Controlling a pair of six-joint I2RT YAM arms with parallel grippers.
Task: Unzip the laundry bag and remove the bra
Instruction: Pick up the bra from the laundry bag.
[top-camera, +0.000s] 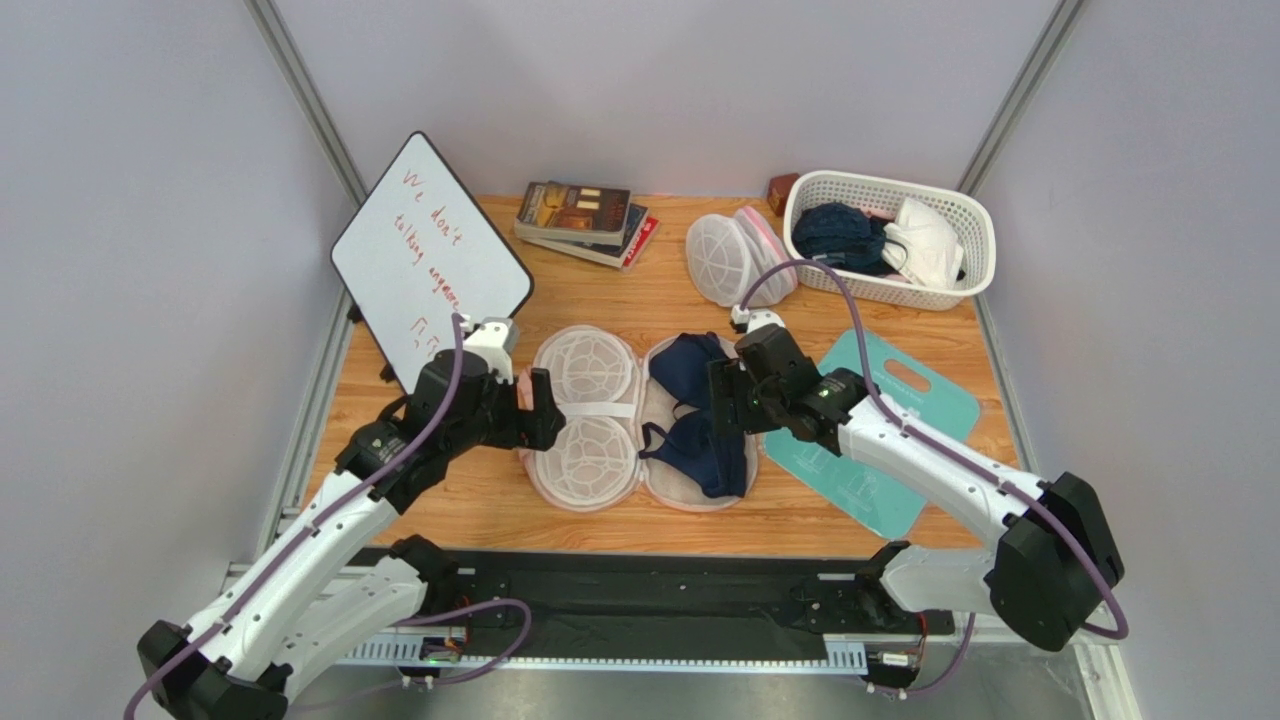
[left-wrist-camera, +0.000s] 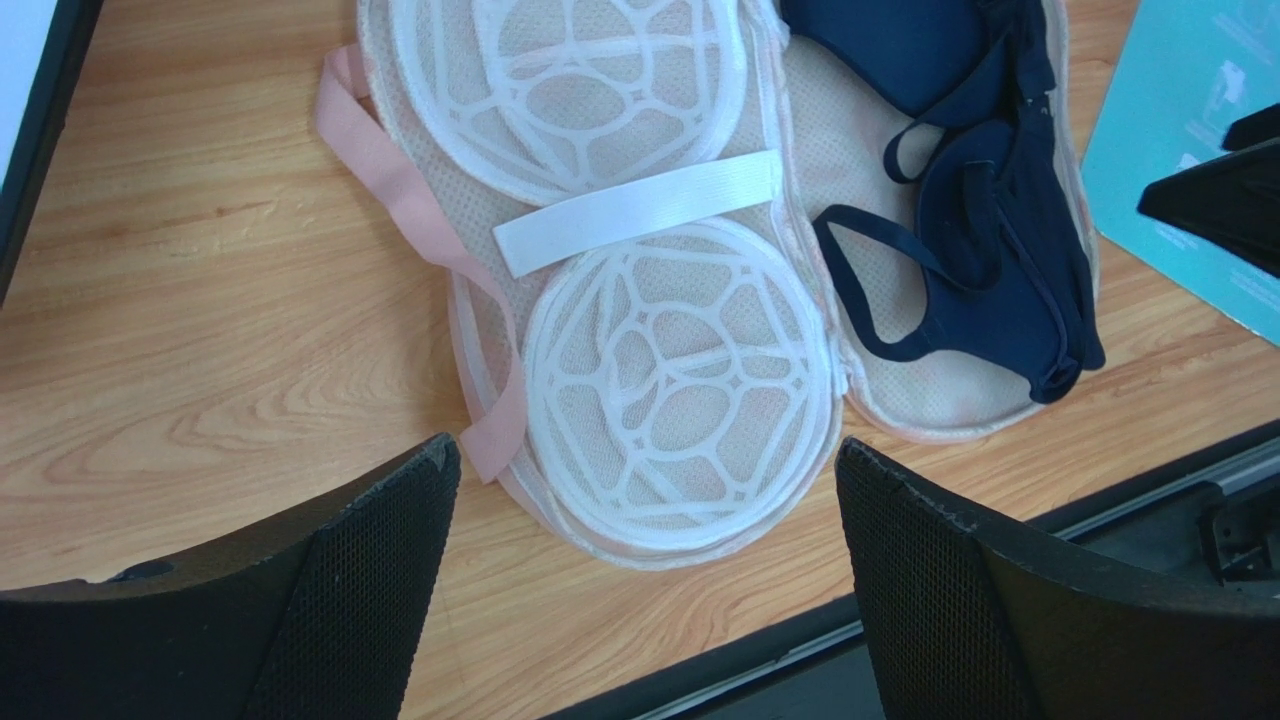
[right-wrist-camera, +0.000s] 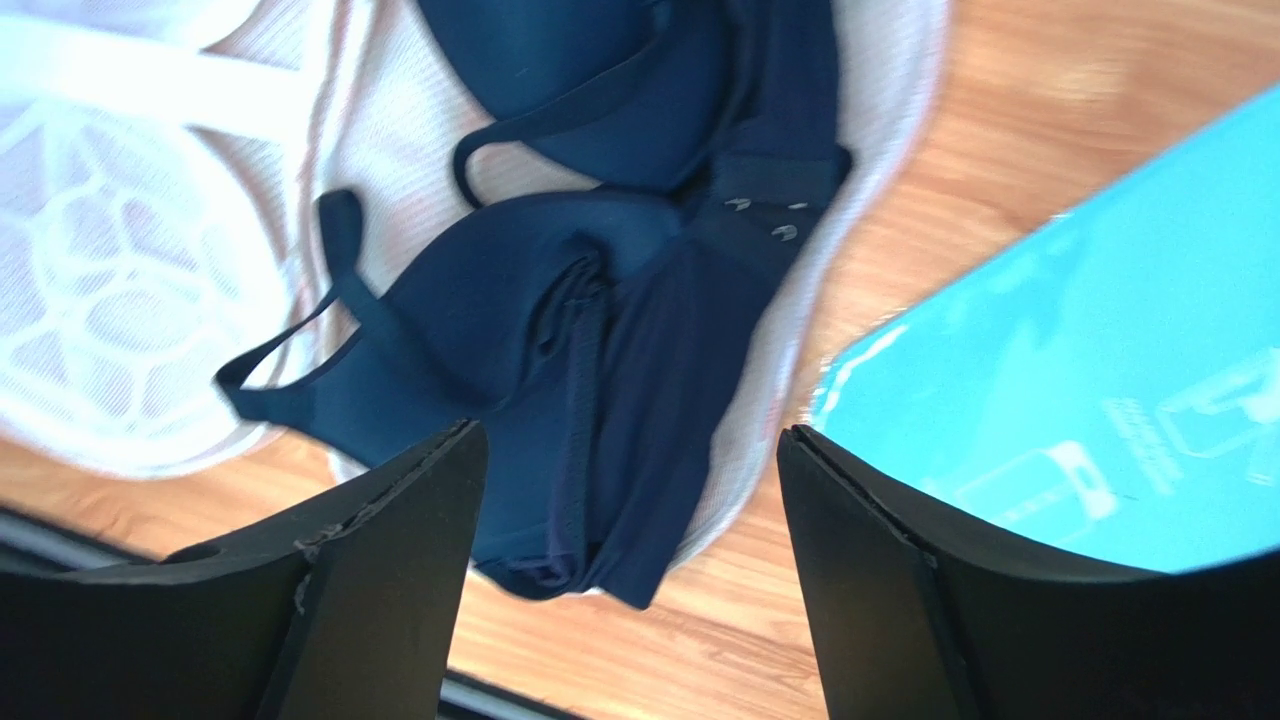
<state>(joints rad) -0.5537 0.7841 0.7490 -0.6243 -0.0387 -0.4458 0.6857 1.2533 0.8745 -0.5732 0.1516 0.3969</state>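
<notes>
Left gripper (left-wrist-camera: 646, 503) hangs wide open above the near lobe of the laundry bag (left-wrist-camera: 669, 383), which lies spread open mid-table, its far lobe cut off by the frame. Right gripper (right-wrist-camera: 631, 450), jaws likewise apart, hovers over the navy bra (right-wrist-camera: 496, 285) on the bag's right half; the bra's near edge shows between its fingers. The zipper is hard to make out. A white basket (top-camera: 917, 291) sits beyond.

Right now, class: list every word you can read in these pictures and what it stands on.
"We don't": red handwriting on the whiteboard; lines below it too small to read.
Cover print on the books: too small.
Pale print on the teal mat: blurred.
</notes>
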